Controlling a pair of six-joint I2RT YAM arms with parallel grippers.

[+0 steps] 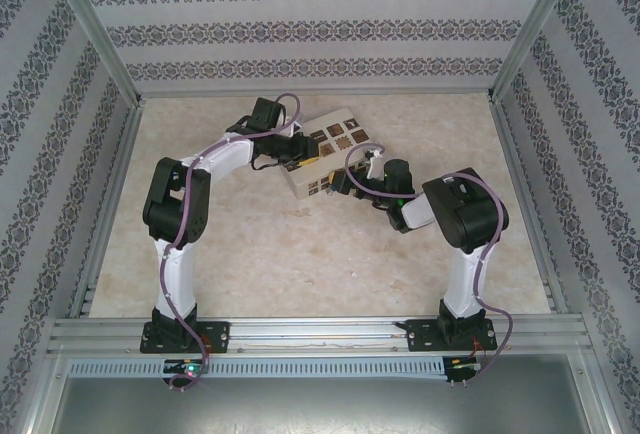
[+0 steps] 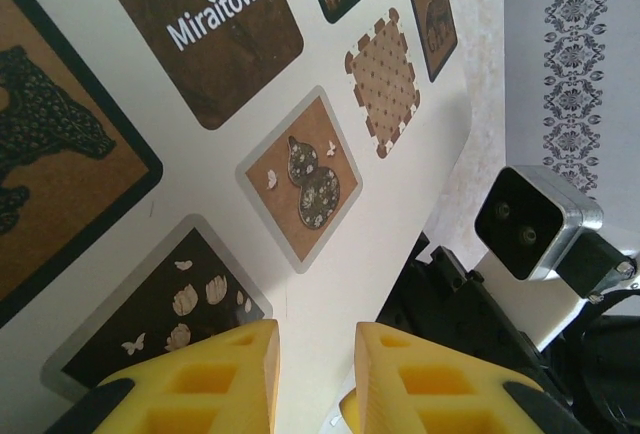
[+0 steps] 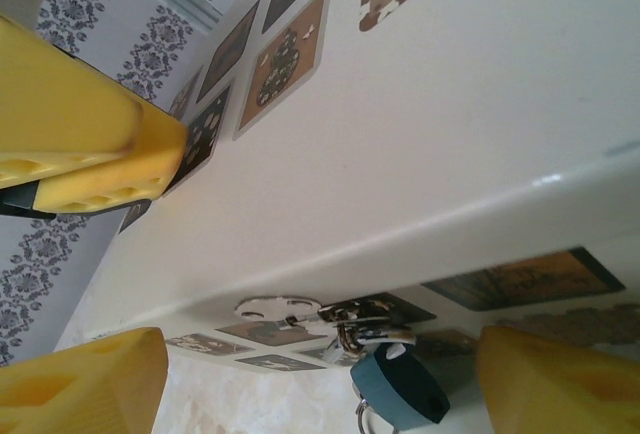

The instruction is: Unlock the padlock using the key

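Observation:
The small blue padlock point(image 3: 398, 386) hangs by its silvery shackle from a metal hasp point(image 3: 345, 316) on the side of the cream box point(image 3: 420, 124). A thin metal ring point(image 3: 365, 420) shows at the padlock's lower edge; I cannot make out the key itself. My right gripper point(image 3: 320, 384) is open wide beside that box side, with the padlock in the span between its yellow fingers, nearer the right one. My left gripper point(image 2: 315, 359) hovers close over the box top point(image 2: 390, 244), open with a narrow gap and nothing between its fingers. From above, both grippers point(image 1: 295, 149) point(image 1: 350, 182) meet at the box point(image 1: 335, 134).
The box top carries dark picture tiles point(image 2: 305, 179). The right wrist's camera housing point(image 2: 535, 222) stands just past the box edge, close to my left fingers. The left gripper's yellow fingers point(image 3: 90, 134) rest near the box top. Patterned walls point(image 1: 320, 24) enclose the beige table point(image 1: 300, 254).

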